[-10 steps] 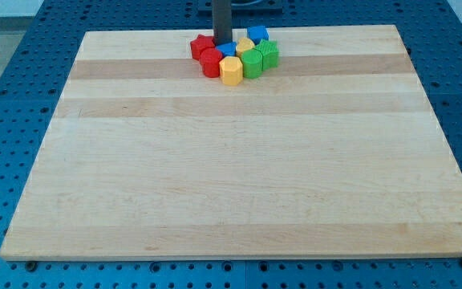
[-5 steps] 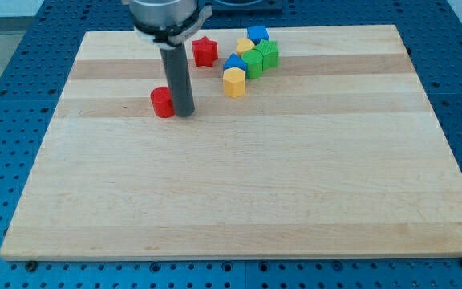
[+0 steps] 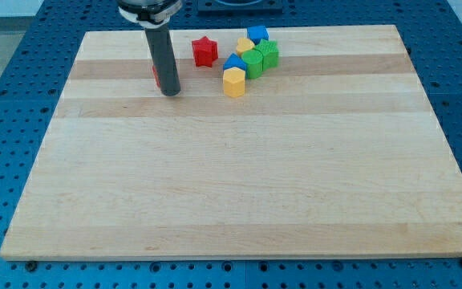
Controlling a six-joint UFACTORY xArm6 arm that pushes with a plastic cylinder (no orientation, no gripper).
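My tip (image 3: 170, 93) rests on the wooden worktop (image 3: 239, 185) toward the view's upper left, touching a red block (image 3: 156, 75) that is mostly hidden behind the rod — its shape cannot be made out. To the view's right stand a red star block (image 3: 204, 50) and, past it, a cluster — yellow block (image 3: 233, 82), blue blocks (image 3: 257, 34), green blocks (image 3: 261, 58) — well apart from my tip.
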